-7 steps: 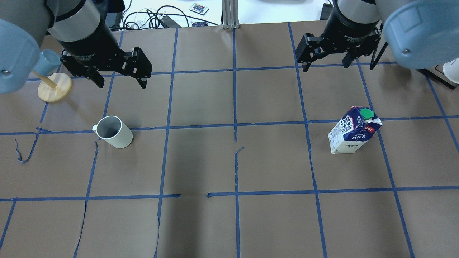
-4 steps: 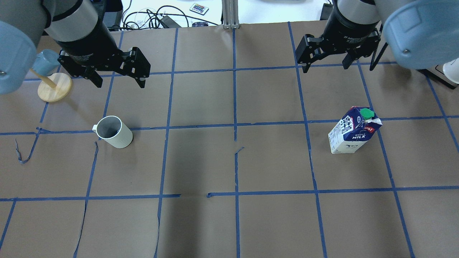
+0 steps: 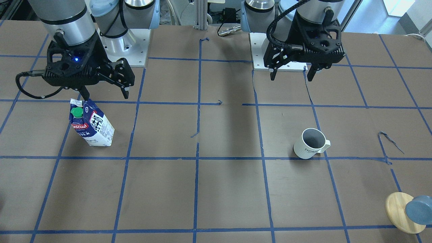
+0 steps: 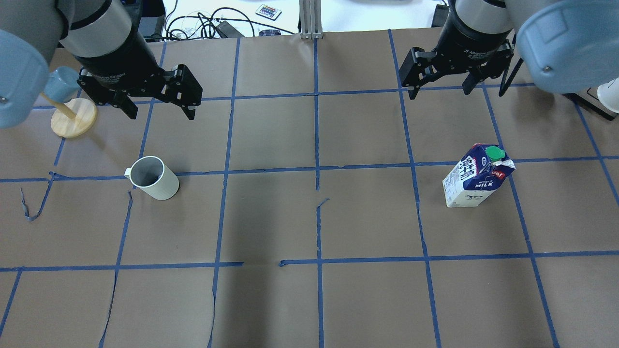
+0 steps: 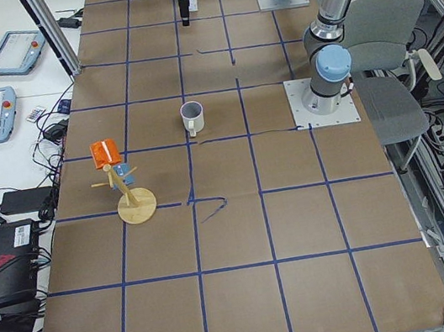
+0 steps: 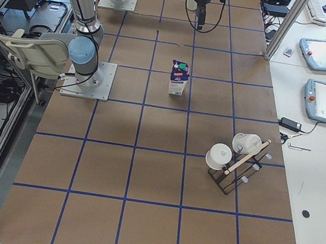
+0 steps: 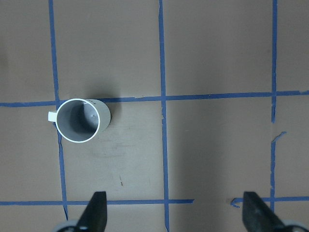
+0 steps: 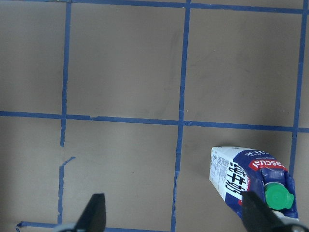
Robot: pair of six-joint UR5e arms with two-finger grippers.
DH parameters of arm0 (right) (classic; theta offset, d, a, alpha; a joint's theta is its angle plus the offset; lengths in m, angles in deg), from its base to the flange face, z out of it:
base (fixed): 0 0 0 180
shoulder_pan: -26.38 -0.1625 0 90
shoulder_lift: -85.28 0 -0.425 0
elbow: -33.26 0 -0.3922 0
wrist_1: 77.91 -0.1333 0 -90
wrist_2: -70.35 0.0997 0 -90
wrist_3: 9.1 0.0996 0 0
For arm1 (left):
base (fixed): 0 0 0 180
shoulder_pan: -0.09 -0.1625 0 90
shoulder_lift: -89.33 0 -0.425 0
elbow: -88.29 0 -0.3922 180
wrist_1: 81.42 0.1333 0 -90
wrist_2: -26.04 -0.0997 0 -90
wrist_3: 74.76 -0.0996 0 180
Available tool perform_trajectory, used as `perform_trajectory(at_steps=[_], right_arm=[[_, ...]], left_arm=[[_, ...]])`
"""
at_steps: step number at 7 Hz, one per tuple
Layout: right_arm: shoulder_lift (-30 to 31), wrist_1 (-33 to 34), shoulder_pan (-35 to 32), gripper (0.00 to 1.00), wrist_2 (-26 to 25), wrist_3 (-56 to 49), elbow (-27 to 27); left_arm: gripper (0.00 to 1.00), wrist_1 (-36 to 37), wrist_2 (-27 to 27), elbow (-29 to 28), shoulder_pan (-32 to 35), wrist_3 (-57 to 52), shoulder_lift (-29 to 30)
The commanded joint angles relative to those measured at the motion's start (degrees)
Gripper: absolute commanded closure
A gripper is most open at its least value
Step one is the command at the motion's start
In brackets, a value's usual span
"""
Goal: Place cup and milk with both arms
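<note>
My left gripper (image 4: 162,113) hangs wide open and empty; the cup (image 4: 154,178) stands upright on the table (image 4: 309,299) below it, untouched. My right gripper (image 4: 440,92) is equally spread and empty, with the milk (image 4: 476,176) upright below, off one fingertip.

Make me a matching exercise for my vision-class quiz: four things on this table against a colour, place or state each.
Things:
1 cup
2 milk
3 left tool
4 wooden disc

Descriptions:
A green cap on top
B open, holding nothing
C dark grey inside
D next to a blue-grey cylinder

Pairs: 1-C, 2-A, 3-B, 4-D.
</note>
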Motion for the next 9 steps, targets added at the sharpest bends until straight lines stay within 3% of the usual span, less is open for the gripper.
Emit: perform_trajectory(at_steps=[1, 3, 5, 7, 8, 9], right_arm=[[0.0, 0.0, 0.4, 0.0, -0.7, -0.3, -0.6], [0.1, 0.0, 0.6, 0.0, -0.7, -0.3, -1.3], [0.0, -0.2, 4.3, 0.0, -0.1, -4.0, -2.3], [0.3, 1.2, 12.1, 0.0, 0.2, -13.7, -8.9], [0.5, 3.6, 16.1, 0.0, 0.1, -16.9, -13.7], [0.6, 7.8, 16.8, 0.0, -0.6, -20.5, -16.9]], left_arm=[[0.0, 0.0, 0.2, -0.3, -0.6, -0.1, 0.4], [0.0, 0.0, 0.1, 0.8, -6.1, -1.5, 1.7], [0.0, 2.2, -0.5, 2.8, -7.6, -11.0, 7.4], [0.0, 18.2, -1.8, 10.7, -8.9, -16.2, 13.5], [0.0, 24.4, -5.9, 14.2, -10.2, -17.7, 15.7], [0.04, 25.9, -6.2, 16.0, -11.8, -21.2, 17.1]])
